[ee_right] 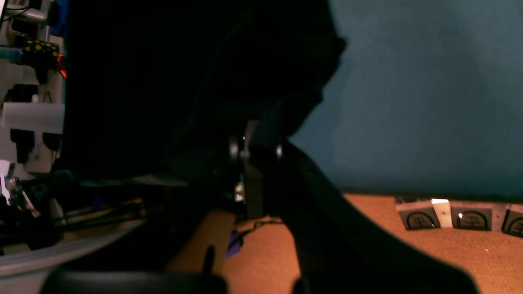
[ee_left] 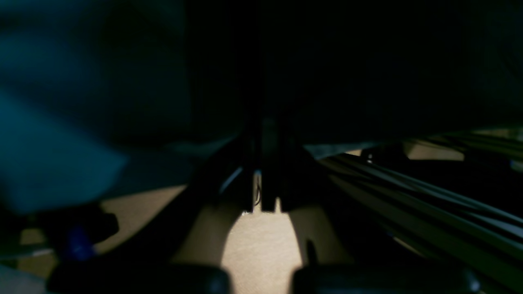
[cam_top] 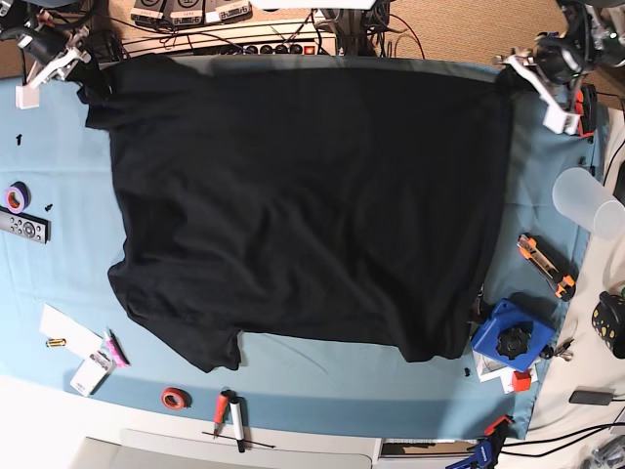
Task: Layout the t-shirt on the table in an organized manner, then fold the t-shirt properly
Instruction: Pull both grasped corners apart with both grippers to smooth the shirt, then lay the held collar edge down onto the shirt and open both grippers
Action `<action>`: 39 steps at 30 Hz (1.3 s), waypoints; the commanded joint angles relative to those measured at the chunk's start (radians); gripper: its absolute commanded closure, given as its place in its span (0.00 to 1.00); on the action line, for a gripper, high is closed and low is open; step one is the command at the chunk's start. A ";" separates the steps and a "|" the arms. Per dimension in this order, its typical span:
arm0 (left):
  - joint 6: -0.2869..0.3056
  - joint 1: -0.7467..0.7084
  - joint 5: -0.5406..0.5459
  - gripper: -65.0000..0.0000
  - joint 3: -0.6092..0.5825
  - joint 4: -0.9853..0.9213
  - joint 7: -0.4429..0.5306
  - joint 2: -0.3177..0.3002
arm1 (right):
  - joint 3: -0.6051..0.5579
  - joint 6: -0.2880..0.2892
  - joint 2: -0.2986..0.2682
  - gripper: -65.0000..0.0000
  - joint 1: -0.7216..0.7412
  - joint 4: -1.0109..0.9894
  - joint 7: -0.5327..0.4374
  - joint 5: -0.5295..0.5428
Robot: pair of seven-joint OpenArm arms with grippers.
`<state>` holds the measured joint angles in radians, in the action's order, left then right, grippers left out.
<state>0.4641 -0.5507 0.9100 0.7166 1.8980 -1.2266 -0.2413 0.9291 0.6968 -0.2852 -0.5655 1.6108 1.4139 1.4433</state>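
left wrist: our left tool [ee_left: 261, 179] is clamped on the t-shirt [ee_left: 347, 69], dark cloth ahead of it. right wrist: our right tool [ee_right: 249, 163] likewise pinches it. base: the shirt spreads over the desk [cam_top: 547, 249], far end lifted, sleeves nearest us, hem stretched between both tools.

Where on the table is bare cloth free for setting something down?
Bare table shows in the near strip below the t-shirt collar, between the red tape roll and the blue block. The left edge by the remote and the right edge by the orange knife are crowded.
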 commanded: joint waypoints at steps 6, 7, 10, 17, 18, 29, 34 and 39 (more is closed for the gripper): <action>0.025 -0.006 0.085 1.00 0.064 0.014 0.005 -0.021 | 0.008 0.001 -0.022 1.00 0.010 0.016 -0.018 0.040; 0.042 -0.005 0.099 1.00 0.063 0.014 0.006 -0.022 | 0.008 0.001 -0.021 1.00 0.018 0.016 -0.018 0.040; 0.057 0.005 0.108 1.00 0.048 0.014 0.038 -0.029 | 0.008 0.001 0.000 1.00 0.060 0.015 -0.018 0.040; 0.057 0.021 0.068 1.00 0.004 0.013 0.155 -0.041 | 0.008 0.001 0.061 1.00 0.199 0.015 -0.018 0.040; 0.056 0.037 0.052 1.00 0.004 0.013 0.154 -0.042 | 0.008 0.001 0.064 1.00 0.216 0.014 -0.018 0.007; 0.022 0.231 -0.125 1.00 -0.098 -0.035 0.240 -0.050 | -0.003 0.001 0.066 1.00 0.367 0.010 -0.018 -0.290; -0.108 0.309 -0.317 1.00 -0.193 -0.066 0.318 -0.058 | -0.056 0.001 0.067 1.00 0.430 0.010 -0.074 -0.386; -0.128 0.358 -0.400 1.00 -0.194 -0.066 0.319 -0.058 | -0.131 0.001 0.067 1.00 0.482 0.010 -0.197 -0.551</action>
<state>0.3424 -0.2012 0.5117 0.5163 1.8153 -0.9333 -0.2832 0.7937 0.6975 -0.1986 -0.0986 1.6047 1.2472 0.8654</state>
